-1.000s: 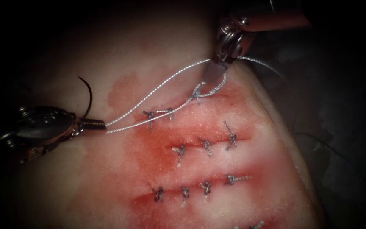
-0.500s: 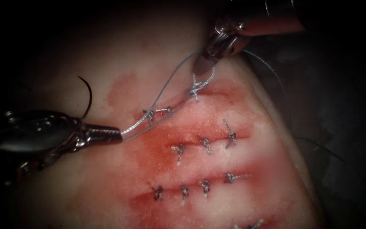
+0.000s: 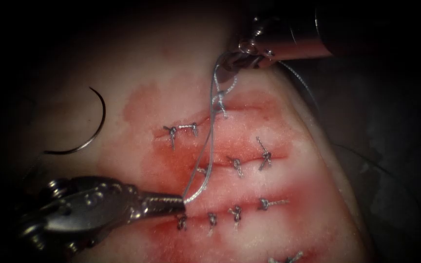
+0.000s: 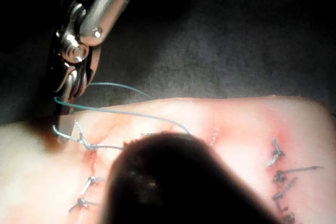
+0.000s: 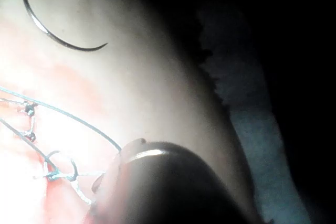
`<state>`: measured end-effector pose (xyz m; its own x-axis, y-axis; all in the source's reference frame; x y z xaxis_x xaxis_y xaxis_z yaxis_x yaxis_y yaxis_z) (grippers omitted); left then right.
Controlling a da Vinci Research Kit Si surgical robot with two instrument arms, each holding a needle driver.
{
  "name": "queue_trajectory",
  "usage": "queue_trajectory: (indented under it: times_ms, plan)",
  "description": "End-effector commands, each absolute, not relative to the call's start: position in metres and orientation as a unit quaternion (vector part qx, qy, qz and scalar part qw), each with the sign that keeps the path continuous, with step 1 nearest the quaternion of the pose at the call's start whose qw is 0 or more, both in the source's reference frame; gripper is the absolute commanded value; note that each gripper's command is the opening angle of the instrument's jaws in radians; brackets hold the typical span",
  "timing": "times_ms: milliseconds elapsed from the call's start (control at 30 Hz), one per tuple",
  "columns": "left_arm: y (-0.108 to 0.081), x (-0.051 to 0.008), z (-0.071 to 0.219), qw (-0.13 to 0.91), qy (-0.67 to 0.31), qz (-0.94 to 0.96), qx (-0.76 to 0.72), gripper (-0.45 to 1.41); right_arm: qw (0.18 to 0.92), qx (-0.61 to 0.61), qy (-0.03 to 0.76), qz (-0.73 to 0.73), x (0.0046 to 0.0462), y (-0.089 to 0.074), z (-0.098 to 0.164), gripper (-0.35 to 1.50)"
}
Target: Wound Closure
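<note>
Two strands of thread (image 3: pixel 205 156) run slack between the left tool (image 3: pixel 174 200) and right tool (image 3: pixel 230 61), both jaws clamped on it, tightening a knot (image 3: pixel 219 100); the needle (image 3: pixel 91 129) lies free on tissue (image 3: pixel 137 73), beyond the left jaws.

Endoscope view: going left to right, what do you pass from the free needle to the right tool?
needle lying free on the tissue → left tool gripping the thread → knot → right tool, shut on thread
</note>
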<state>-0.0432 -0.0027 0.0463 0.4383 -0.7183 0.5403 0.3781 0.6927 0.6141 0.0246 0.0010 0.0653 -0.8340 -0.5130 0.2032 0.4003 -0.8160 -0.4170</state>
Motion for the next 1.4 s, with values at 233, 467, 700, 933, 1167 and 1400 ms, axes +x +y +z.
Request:
queue_trajectory:
  times_ms: [233,467,700,933,1167,1400]
  plan:
    - [-0.005,-0.0470,0.047,0.818,-0.408,-0.326,0.241,-0.45,0.245,-0.152,0.166,-0.943,0.0249,0.002,0.066,-0.35]
    - [-0.007,-0.0492,0.047,0.813,-0.405,-0.321,0.268,-0.45,0.234,-0.152,0.153,-0.948,0.0247,0.002,0.066,-0.35]
    - [-0.010,-0.0505,0.048,0.810,-0.392,-0.321,0.295,-0.45,0.240,-0.150,0.140,-0.949,0.0247,0.003,0.067,-0.35]
    - [-0.012,-0.0514,0.048,0.801,-0.376,-0.333,0.326,-0.45,0.250,-0.144,0.125,-0.949,0.0247,0.002,0.067,-0.35]
    - [-0.014,-0.0521,0.049,0.797,-0.364,-0.331,0.351,-0.45,0.270,-0.126,0.113,-0.948,0.0247,0.001,0.068,-0.35]
    - [-0.015,-0.0523,0.049,0.793,-0.346,-0.334,0.374,-0.45,0.297,-0.106,0.114,-0.942,0.0241,0.001,0.068,-0.35]
